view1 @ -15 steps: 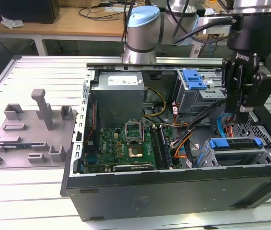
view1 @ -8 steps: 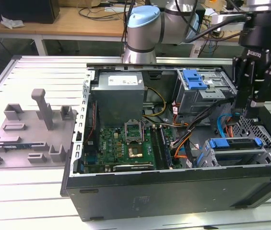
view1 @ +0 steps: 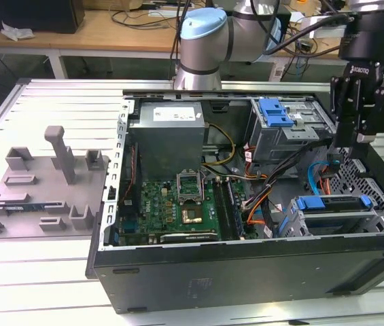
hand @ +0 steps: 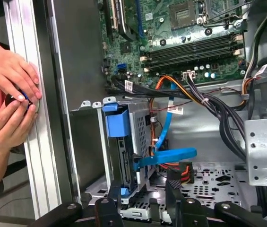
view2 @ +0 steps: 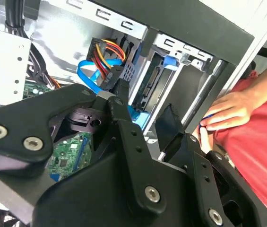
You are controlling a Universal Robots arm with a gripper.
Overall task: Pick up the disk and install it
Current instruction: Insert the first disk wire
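Gripper (hand: 142, 201) was nearest the lens in the first wrist view, its black matte metal fingers (hand: 108, 208) spread apart with nothing clamped between them. Just beyond, the disk (hand: 116, 124) sat on edge inside the perforated steel cage (hand: 140, 137), its blue plastic bracket at the cage mouth. In the exterior view this was the corner of the black case (view1: 246, 272) at that view's right, below the gripper. A flat blue cable (hand: 171, 155) curved beside the cage. Farther in lay the green board (hand: 180, 38) with long dark slots. A person's hands (hand: 10, 71) held a small object at the edge of the ribbed aluminium table (hand: 22, 47) outside the case.
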